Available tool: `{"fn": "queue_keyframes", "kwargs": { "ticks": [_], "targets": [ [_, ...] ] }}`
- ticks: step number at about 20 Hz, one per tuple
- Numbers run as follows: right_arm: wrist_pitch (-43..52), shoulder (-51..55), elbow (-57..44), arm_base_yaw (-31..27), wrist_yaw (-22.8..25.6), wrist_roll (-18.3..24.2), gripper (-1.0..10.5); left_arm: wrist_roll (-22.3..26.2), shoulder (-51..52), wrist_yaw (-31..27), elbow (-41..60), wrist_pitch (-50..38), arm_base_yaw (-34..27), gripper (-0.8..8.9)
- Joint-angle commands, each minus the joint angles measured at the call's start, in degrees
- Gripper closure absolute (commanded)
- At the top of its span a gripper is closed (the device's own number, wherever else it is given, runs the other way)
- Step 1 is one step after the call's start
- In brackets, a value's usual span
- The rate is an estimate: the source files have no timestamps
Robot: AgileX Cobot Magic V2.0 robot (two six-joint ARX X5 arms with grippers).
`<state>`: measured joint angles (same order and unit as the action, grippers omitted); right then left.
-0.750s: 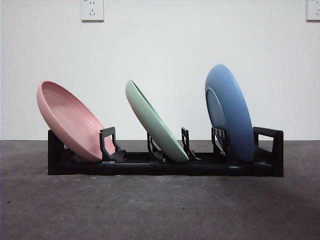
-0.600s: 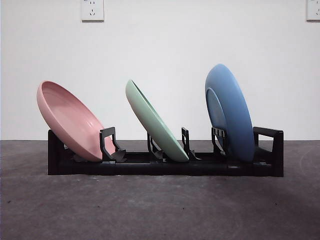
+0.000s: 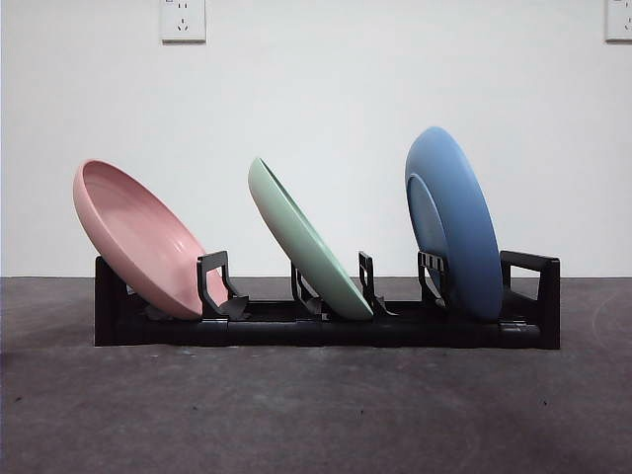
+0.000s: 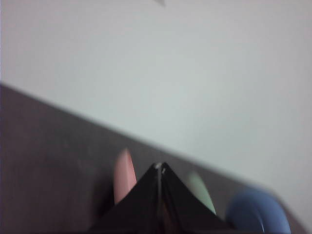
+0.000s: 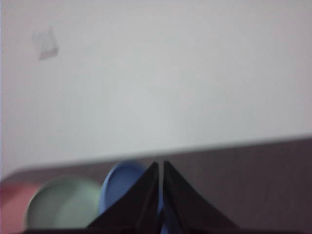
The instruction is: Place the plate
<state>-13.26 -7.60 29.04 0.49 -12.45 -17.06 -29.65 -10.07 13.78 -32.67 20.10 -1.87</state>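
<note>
Three plates sit in the black rack (image 3: 326, 331) on the dark worktop (image 3: 316, 415): the pink plate (image 3: 138, 237) at one end, leaning; the green plate (image 3: 306, 242) in the middle slot, tilted the same way; the blue plate (image 3: 454, 222) nearly upright at the other end. The left end effector (image 4: 159, 168) is pressed together, holding nothing, well apart from the rack. The right end effector (image 5: 161, 165) is likewise together and empty.
</note>
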Motion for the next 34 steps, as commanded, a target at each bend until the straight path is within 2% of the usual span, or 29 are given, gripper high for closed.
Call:
{"fn": "queue_keyframes", "kwargs": {
  "ticks": [1,3,7,9,11,13,15,16,18,19,20,22,25,29,32,34],
  "targets": [
    [-11.8,-4.4,6.1,0.1,-2.7,0.1,9.3,8.6,-4.6,2.8,-5.9,8.9,-0.1,8.03],
    [-19.6,-7.8,9.5,0.1,-3.3,1.7,9.3,12.8,-8.0,2.8,-9.0,15.2,-0.1,8.03],
    [-32.5,-14.1,14.3,0.1,-3.6,7.6,9.3,20.5,-15.1,2.7,-13.6,27.1,-0.1,8.03],
    [-36.7,-16.7,15.7,0.2,-2.9,9.9,9.3,22.7,-18.1,2.3,-14.8,32.1,-0.1,8.03],
    [-40.2,-18.9,16.7,0.1,-2.1,12.1,9.3,23.3,-20.6,-0.6,-15.6,36.7,-0.1,8.04],
    [-42.3,-20.6,17.0,0.2,-0.8,13.3,9.3,26.2,-22.8,-3.9,-15.9,40.6,-0.1,8.04],
    [-43.4,-21.7,17.1,0.2,-0.6,14.5,9.2,29.1,-24.3,-4.3,-15.9,42.4,-0.1,8.01],
    [-43.4,-21.9,17.0,0.4,-0.6,15.0,8.8,29.0,-24.5,-4.3,-15.9,42.3,0.0,7.66],
    [-42.5,-21.9,17.1,1.0,-0.6,16.0,6.3,29.0,-24.2,-4.3,-15.9,41.3,0.0,5.85],
    [-42.3,-21.9,17.1,1.1,-0.6,16.2,5.5,29.0,-24.2,-4.3,-15.9,41.2,0.0,4.95],
    [-42.3,-21.9,17.2,1.2,-0.6,16.2,5.4,29.0,-24.2,-4.3,-15.9,41.2,0.0,4.65],
    [-42.3,-21.9,17.2,1.8,-0.7,15.8,5.5,28.3,-24.0,-4.3,-15.9,41.2,0.0,4.69],
    [-42.5,-25.4,19.0,3.4,-2.2,11.5,6.2,26.9,-23.6,-4.3,-15.9,41.2,0.0,4.69],
    [-45.2,-40.5,27.4,4.9,-7.4,7.8,6.2,25.7,-23.6,-4.3,-15.9,41.2,0.0,4.69],
    [-45.5,-52.6,35.6,6.1,-11.8,7.4,6.2,24.5,-23.6,-4.3,-15.9,41.2,0.0,4.69],
    [-45.3,-59.9,41.6,7.4,-12.2,7.4,6.2,24.2,-23.6,-4.3,-15.9,41.1,0.0,4.69]
  ]
}}
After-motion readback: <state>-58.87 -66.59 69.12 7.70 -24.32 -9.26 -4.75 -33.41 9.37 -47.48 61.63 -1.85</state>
